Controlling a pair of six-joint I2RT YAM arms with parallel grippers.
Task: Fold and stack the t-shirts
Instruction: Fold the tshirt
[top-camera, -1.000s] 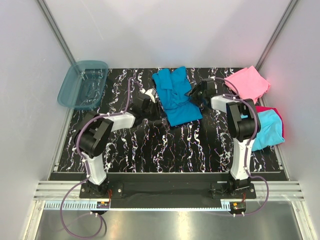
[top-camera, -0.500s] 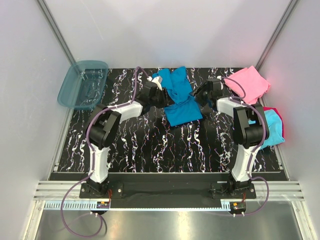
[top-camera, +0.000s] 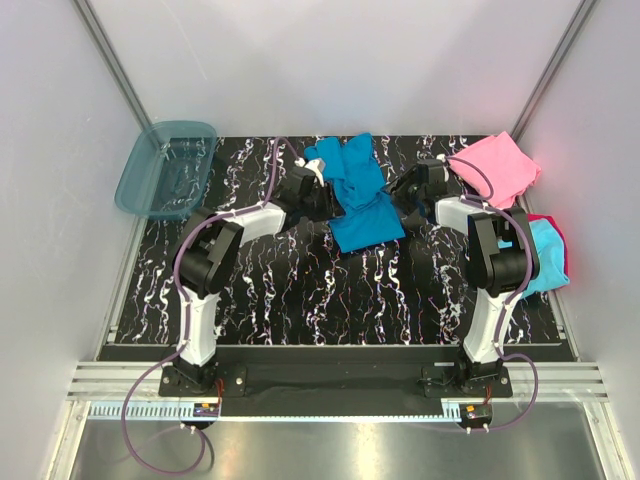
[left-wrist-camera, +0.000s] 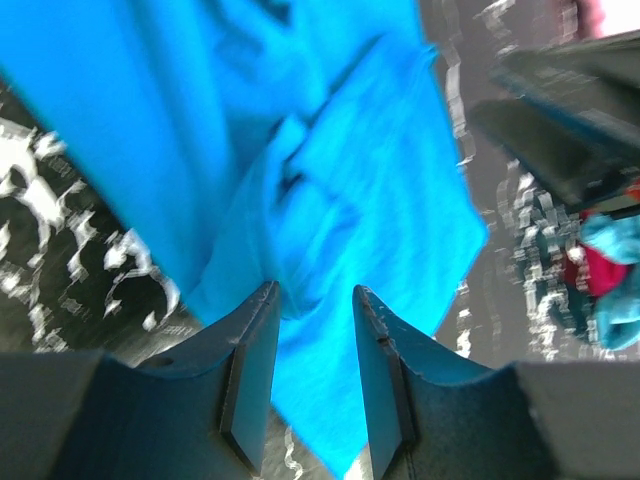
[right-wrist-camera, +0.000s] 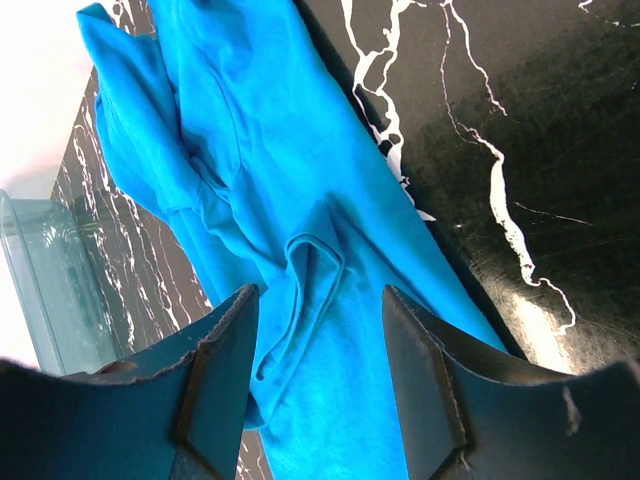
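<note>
Teal-blue shirt (top-camera: 355, 195): lies rumpled on the far middle of the dark marbled surface (top-camera: 300, 290), gathered into a long strip.
Long axis: runs from the far edge toward the arms, its near end leaning slightly right.
Left pincer (top-camera: 320, 190): at the strip's left edge, about halfway along. Its fingers are narrowly parted, with blue cloth showing in the gap, and it does not appear clamped.
Right pincer (top-camera: 400, 190): at the strip's right edge, roughly opposite the left one. Its fingers are spread wide just above the cloth and hold nothing.
Deciding relation: the shirt lies between the two pincers, which face each other across its short width. Each arm is nearest its own side edge.
Judged next move: each pincer probably needs to close on its own edge, so the strip can be folded along its length.
Other shirts: pink one (top-camera: 495, 165) in the far right corner, and a cyan one (top-camera: 540, 255) lying on a magenta-red one (top-camera: 562, 235) at the right side. All but the pink one are well apart from the pincers.
</note>
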